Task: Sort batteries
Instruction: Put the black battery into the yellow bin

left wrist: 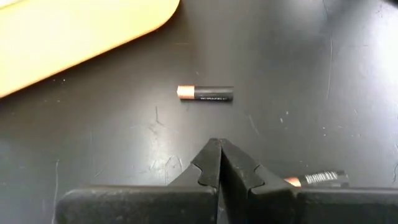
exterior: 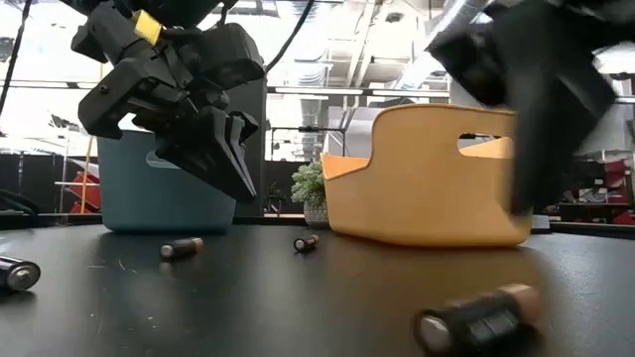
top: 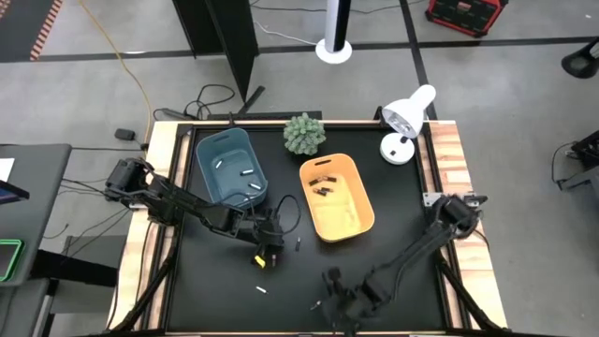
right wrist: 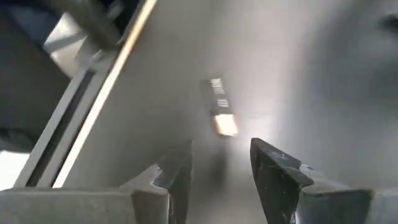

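Batteries are partly sorted, I'd say. From the high view: the blue plastic bin (top: 231,166) near the table's far edge holds three pale batteries (top: 245,173), and the orange plastic bin (top: 336,197) beside it holds a few dark batteries (top: 323,183). Left on the black table top (top: 402,211): a pale loose battery (top: 261,290) toward the near edge, plus a small dark one (top: 298,246) between the bins and the arms. The left gripper (top: 269,245) sits just near-side of the blue bin; the right gripper (top: 339,301) is at the near edge.

Low view: three dark copper-ended cells lie flat, one (exterior: 182,248) by the blue bin, one (exterior: 306,242) by the orange bin, one blurry up close (exterior: 478,320).

Left wrist view: fingers clenched together, holding nothing. A black-and-copper battery (left wrist: 205,94) lies on its side ahead, long axis crosswise to the fingers, copper end toward the orange bin.

Right wrist view: fingers spread apart, empty, over another battery (right wrist: 219,107), its long axis running roughly straight away from the gripper, copper end nearest.
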